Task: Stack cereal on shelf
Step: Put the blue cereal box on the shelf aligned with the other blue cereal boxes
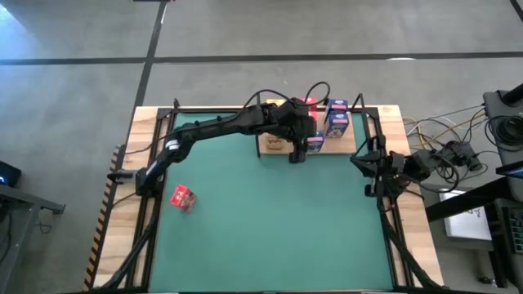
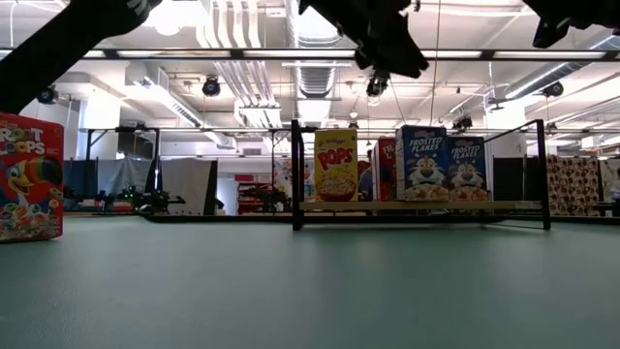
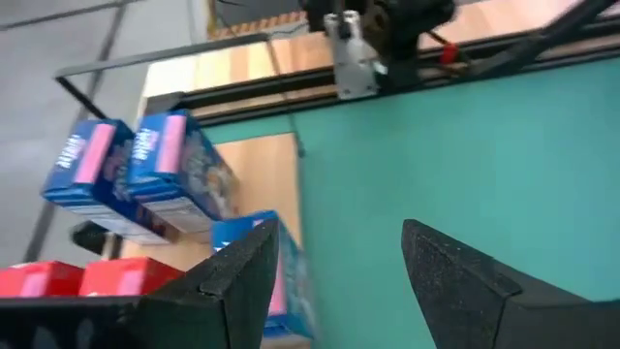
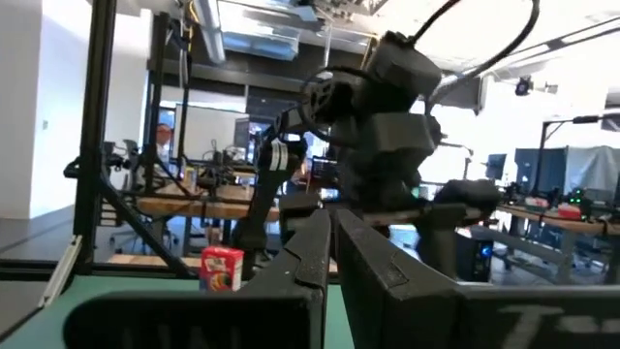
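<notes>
The shelf (image 1: 350, 144) is a light-wood board with black posts at the far side of the green mat. Blue cereal boxes (image 1: 337, 122), red ones (image 1: 309, 104) and two yellow ones (image 2: 335, 165) stand upright on it. Another red cereal box (image 1: 183, 198) stands on the mat near the left. My left gripper (image 3: 334, 262) hangs open above the shelf's near edge with nothing between its fingers; a blue box (image 3: 286, 281) stands just beside one finger (image 3: 242, 276). My right gripper (image 4: 329, 247) is shut and held up at the table's right side.
Black frame rails (image 1: 245, 108) run along the table's edges, and cables loop from my left arm above the shelf. Bare green mat (image 1: 278, 220) spreads between the shelf and the near edge. Equipment and cables (image 1: 458, 155) lie off the table's right side.
</notes>
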Controlling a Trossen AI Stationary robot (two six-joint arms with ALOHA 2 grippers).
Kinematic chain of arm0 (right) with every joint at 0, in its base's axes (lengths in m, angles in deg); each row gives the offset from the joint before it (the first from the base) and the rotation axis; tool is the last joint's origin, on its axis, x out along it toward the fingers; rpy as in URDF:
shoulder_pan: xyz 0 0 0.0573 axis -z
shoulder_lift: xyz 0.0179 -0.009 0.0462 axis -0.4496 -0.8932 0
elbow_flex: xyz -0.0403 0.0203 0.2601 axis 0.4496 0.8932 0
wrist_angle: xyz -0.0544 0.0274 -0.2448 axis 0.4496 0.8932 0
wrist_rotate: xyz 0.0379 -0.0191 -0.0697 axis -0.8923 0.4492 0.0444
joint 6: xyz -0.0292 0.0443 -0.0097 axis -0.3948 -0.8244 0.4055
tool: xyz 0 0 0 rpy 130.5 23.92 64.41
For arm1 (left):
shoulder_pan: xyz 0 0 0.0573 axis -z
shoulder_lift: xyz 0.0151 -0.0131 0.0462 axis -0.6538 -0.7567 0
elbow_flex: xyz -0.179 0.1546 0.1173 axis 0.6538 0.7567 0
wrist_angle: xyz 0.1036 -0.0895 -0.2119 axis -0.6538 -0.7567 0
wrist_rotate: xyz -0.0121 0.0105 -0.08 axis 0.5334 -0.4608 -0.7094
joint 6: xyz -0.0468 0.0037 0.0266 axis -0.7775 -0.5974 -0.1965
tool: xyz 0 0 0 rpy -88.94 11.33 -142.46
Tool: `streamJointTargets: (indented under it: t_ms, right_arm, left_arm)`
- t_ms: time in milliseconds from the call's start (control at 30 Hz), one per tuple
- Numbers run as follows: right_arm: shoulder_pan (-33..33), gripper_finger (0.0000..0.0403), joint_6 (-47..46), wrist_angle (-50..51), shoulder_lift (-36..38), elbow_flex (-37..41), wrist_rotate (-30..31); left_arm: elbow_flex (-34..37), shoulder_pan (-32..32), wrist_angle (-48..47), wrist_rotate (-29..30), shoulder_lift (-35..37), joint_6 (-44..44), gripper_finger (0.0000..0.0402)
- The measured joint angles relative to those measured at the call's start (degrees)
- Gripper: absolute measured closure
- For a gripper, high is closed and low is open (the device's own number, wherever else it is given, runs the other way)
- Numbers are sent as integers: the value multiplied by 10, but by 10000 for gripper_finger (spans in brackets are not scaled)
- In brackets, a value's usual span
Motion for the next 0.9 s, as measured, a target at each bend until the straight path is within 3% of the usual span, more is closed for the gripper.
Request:
streamJointTargets:
  t_ms: [300, 467, 567, 800, 900]
  right_arm:
    - [0, 390, 8, -3, -24, 0, -6]
    - [0, 390, 10, -32, -50, 0, -6]
    - [0, 390, 10, -42, -69, 0, -6]
    - [2, 391, -5, -68, -92, 0, -1]
    - [2, 391, -19, -64, -94, -2, 43]
  left_arm:
    - [16, 32, -28, -23, 30, -5, 198]
    - [74, 52, 1, -24, 57, -5, 210]
    - [153, 55, 61, -25, 97, -11, 222]
    - [411, 54, 293, -22, 248, -44, 234]
    - [512, 58, 385, -17, 313, -61, 235]
